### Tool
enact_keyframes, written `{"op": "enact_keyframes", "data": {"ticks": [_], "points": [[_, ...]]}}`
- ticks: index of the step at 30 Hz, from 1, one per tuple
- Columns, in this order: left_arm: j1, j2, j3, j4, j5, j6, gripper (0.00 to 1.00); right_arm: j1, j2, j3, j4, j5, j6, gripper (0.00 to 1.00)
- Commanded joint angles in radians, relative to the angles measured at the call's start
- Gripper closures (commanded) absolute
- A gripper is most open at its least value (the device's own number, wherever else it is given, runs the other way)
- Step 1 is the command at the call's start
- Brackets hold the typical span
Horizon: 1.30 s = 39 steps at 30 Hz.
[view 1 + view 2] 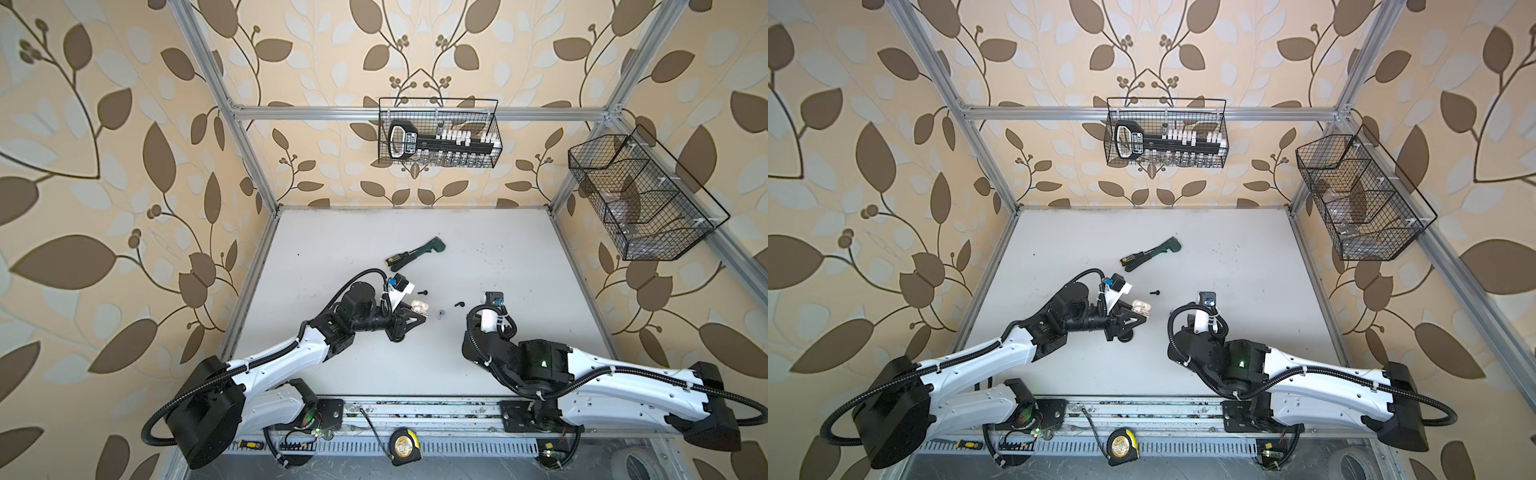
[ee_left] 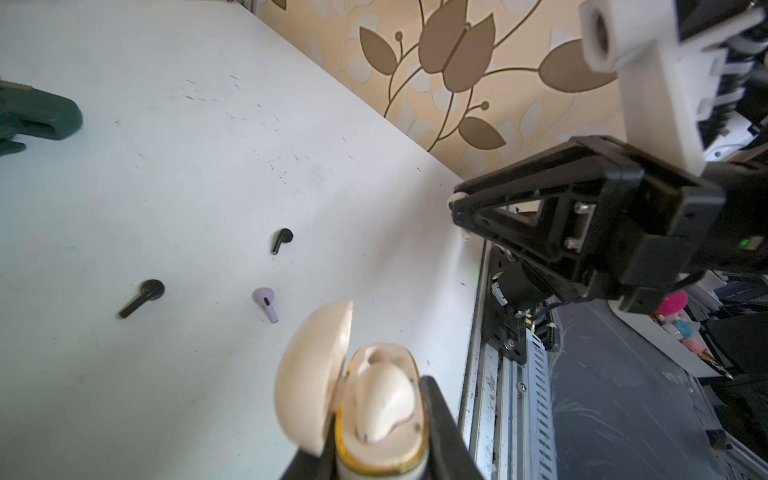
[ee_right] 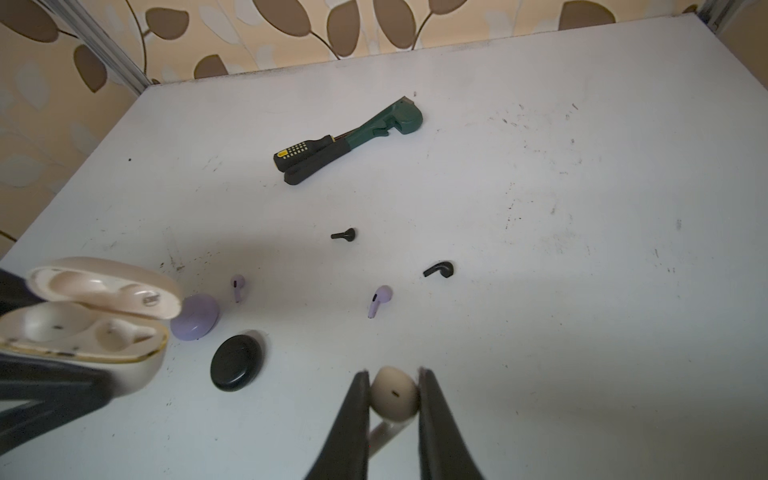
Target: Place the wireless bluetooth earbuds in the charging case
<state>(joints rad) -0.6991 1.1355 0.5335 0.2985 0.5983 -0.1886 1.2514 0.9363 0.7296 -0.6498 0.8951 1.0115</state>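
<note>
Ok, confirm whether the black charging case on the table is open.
No, the black charging case lies shut on the table, with no cavity showing.

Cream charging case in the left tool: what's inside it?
Lid open on the cream charging case: one cream earbud seated, the other well looks empty. The socket under the seated earbud is covered.

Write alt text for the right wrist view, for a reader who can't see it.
The right gripper pinches a cream earbud. On the white table ahead lie two lilac earbuds, two black earbuds, a closed lilac case and black case, while the left gripper holds an open cream case above it at the left edge of the view. A green tool and screwdriver lie farther back.
</note>
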Motion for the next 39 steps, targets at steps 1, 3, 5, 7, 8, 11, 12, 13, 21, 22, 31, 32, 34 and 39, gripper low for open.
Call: {"op": "enact_keyframes", "data": {"ticks": [1, 3, 5, 7, 8, 11, 12, 13, 21, 22, 31, 32, 34, 39], "points": [[0.003, 0.002, 0.033, 0.066, 0.061, 0.017, 1.00, 0.026, 0.016, 0.051, 0.002, 0.070, -0.013, 0.81], [0.000, 0.007, 0.036, 0.073, 0.068, 0.011, 1.00, 0.039, 0.029, 0.065, 0.014, 0.082, -0.030, 0.81], [-0.005, 0.012, 0.039, 0.074, 0.078, 0.009, 1.00, 0.052, 0.043, 0.078, 0.027, 0.093, -0.047, 0.81], [-0.011, 0.016, 0.039, 0.076, 0.082, 0.003, 1.00, 0.057, 0.052, 0.090, 0.041, 0.087, -0.058, 0.81], [-0.015, 0.017, 0.038, 0.078, 0.084, 0.002, 1.00, 0.060, 0.056, 0.093, 0.053, 0.084, -0.067, 0.81], [-0.022, 0.015, 0.029, 0.087, 0.092, 0.002, 1.00, 0.073, 0.068, 0.096, 0.099, 0.080, -0.095, 0.81], [-0.022, 0.014, 0.027, 0.091, 0.093, 0.001, 1.00, 0.078, 0.072, 0.099, 0.111, 0.080, -0.103, 0.81], [-0.023, 0.013, 0.026, 0.095, 0.094, 0.001, 1.00, 0.082, 0.075, 0.100, 0.122, 0.085, -0.108, 0.81], [-0.035, 0.017, 0.035, 0.123, 0.121, -0.036, 1.00, 0.091, 0.110, 0.095, 0.220, 0.085, -0.186, 0.81], [-0.039, 0.014, 0.033, 0.133, 0.121, -0.042, 1.00, 0.090, 0.113, 0.094, 0.229, 0.087, -0.194, 0.81], [-0.059, 0.056, 0.054, 0.183, 0.116, -0.097, 1.00, 0.095, 0.142, 0.090, 0.294, 0.129, -0.239, 0.81], [-0.060, 0.062, 0.056, 0.191, 0.115, -0.108, 1.00, 0.095, 0.149, 0.090, 0.301, 0.135, -0.245, 0.82], [-0.060, 0.068, 0.057, 0.209, 0.113, -0.125, 1.00, 0.097, 0.156, 0.094, 0.309, 0.143, -0.253, 0.82], [-0.060, 0.077, 0.060, 0.225, 0.112, -0.143, 1.00, 0.102, 0.172, 0.091, 0.318, 0.156, -0.254, 0.82]]}}
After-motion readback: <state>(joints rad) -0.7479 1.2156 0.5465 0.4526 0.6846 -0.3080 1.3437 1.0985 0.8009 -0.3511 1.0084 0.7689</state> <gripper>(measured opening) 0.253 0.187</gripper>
